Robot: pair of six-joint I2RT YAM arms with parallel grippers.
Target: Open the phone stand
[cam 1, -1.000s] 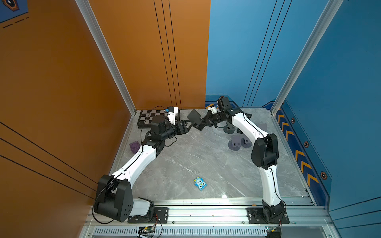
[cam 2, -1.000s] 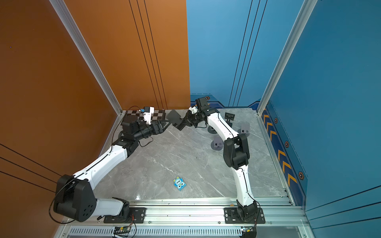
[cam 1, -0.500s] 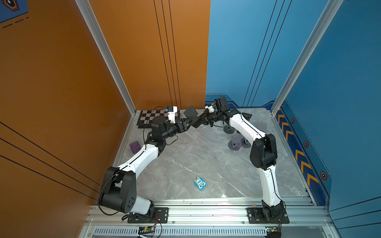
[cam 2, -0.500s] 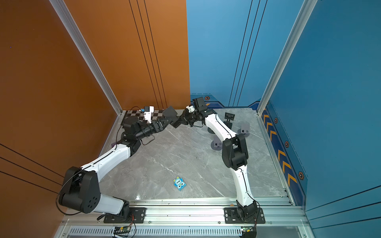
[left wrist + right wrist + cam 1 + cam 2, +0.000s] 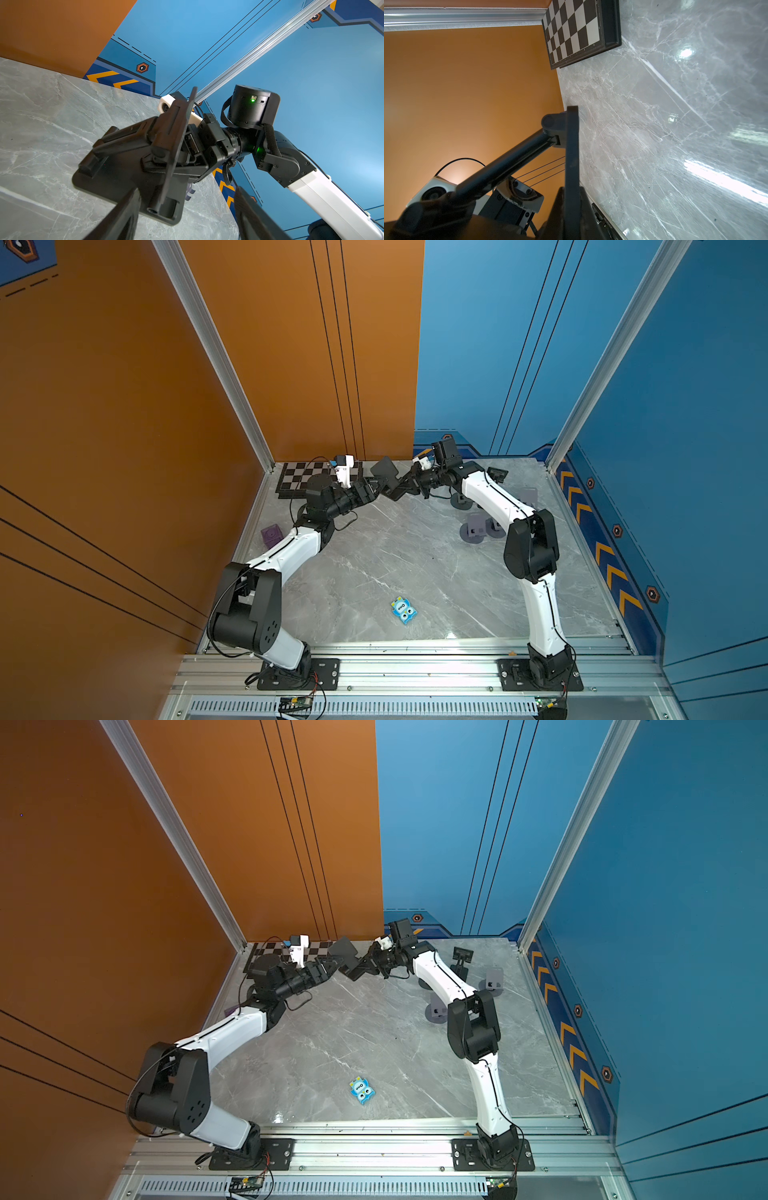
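Note:
The black phone stand (image 5: pixel 385 471) (image 5: pixel 345 952) hangs in the air over the back of the table, between my two grippers. My right gripper (image 5: pixel 415 486) (image 5: pixel 374 965) is shut on the edge of one thin plate (image 5: pixel 572 145) of the stand, clamped between its fingers (image 5: pixel 572 189). The stand's arm (image 5: pixel 508 162) slants away from that plate. My left gripper (image 5: pixel 372 490) (image 5: pixel 186 189) is open. Its fingers (image 5: pixel 124 216) flank a corner of the stand's wider plate (image 5: pixel 116 178) without gripping it.
A chessboard (image 5: pixel 303 481) lies at the back left, with a purple cube (image 5: pixel 272 534) by the left wall. Grey stands (image 5: pixel 476 526) and a black one (image 5: pixel 496 475) sit under and behind my right arm. A blue toy (image 5: pixel 403 611) lies near the front.
My right gripper has carried the stand slightly left and up. My left arm has stretched forward, bringing its open fingers around the stand.

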